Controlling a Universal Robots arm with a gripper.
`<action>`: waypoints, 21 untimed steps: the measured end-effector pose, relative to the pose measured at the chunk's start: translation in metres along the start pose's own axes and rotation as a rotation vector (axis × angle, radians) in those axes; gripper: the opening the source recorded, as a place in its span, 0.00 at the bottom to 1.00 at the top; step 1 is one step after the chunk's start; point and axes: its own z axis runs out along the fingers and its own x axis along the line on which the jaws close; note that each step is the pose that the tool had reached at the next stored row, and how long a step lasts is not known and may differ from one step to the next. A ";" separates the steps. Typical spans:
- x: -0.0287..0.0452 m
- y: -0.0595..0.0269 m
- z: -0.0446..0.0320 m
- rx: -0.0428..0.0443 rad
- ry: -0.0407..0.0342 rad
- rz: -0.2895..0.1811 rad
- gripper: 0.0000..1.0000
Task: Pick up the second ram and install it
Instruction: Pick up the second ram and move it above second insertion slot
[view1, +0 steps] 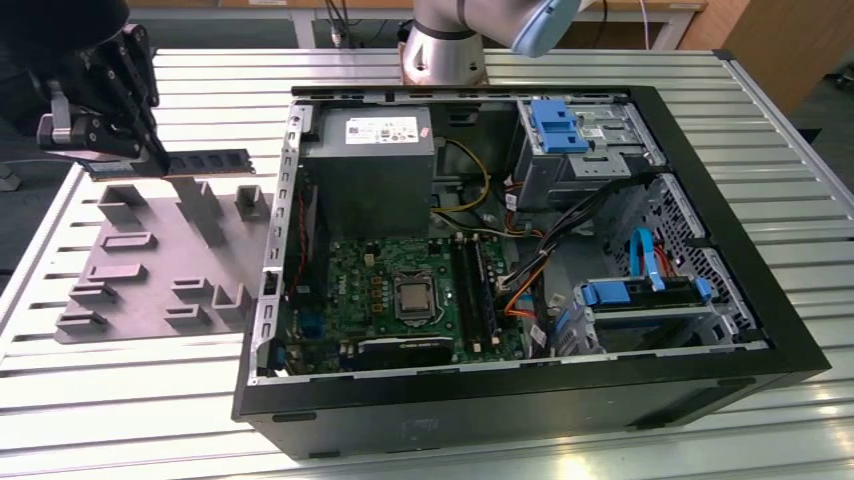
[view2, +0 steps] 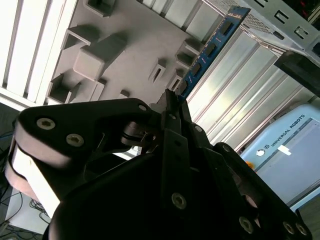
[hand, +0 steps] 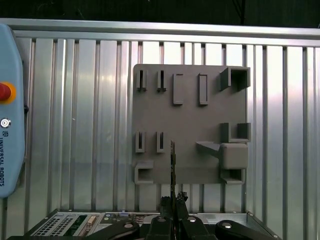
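A metal table (view1: 134, 410) of ribbed silver slats carries a flat grey plate (view1: 154, 255) with raised blocks and slots, lying toward the edge at the exterior view's left. Just beside it, an open black computer case (view1: 534, 405) lies on its side across the middle. The arm's round base (view1: 441, 55) stands at the far edge.

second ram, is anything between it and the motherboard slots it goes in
Yes. The gripper holds the second ram outside the case wall, and that wall and the power supply stand between it and the slots. Nothing visible covers the slots.
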 end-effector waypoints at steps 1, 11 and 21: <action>0.0000 -0.0022 -0.0001 0.0000 0.0000 0.000 0.14; 0.0000 -0.0091 -0.0002 0.0001 -0.0001 0.002 0.14; 0.0000 -0.0145 -0.0003 0.0001 -0.0001 0.003 0.14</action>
